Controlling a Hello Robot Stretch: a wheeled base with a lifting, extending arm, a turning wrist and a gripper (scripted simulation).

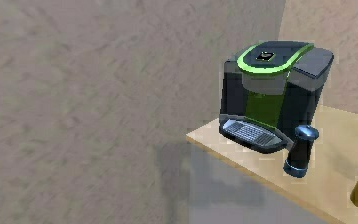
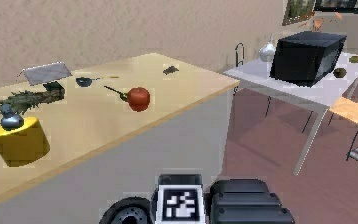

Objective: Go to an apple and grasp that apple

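at the bottom edge of the arm side view sits the gripper's dark body [image 2: 127, 213], right of a white square marker with black marks [image 2: 182, 203]. its fingers cannot be made out, so i cannot tell how they stand or whether it holds anything.

just beyond is the long tan countertop [image 2: 107, 130] on a pale cabinet front. its near edge runs up toward the right and ends at a corner, and past that corner lies open reddish-brown floor [image 2: 262, 140].

near the counter's front edge at the left stands a yellow cylinder with a grey-blue cap [image 2: 19, 142]. the round red apple [image 2: 138, 98] lies near the middle of the top, with bare counter around it. behind it are a dark green spiky object [image 2: 27, 98], a small dark bowl [image 2: 84, 81] and a flat grey tray [image 2: 47, 72] by the beige wall.

across the floor gap stands a white table with thin legs [image 2: 287, 90], carrying a black box-shaped appliance [image 2: 307, 57].

in the forward view, a counter corner [image 1: 202, 137] juts out from the right, bearing a black coffee machine with a green ring [image 1: 270, 92] and a dark slim grinder [image 1: 302, 152].
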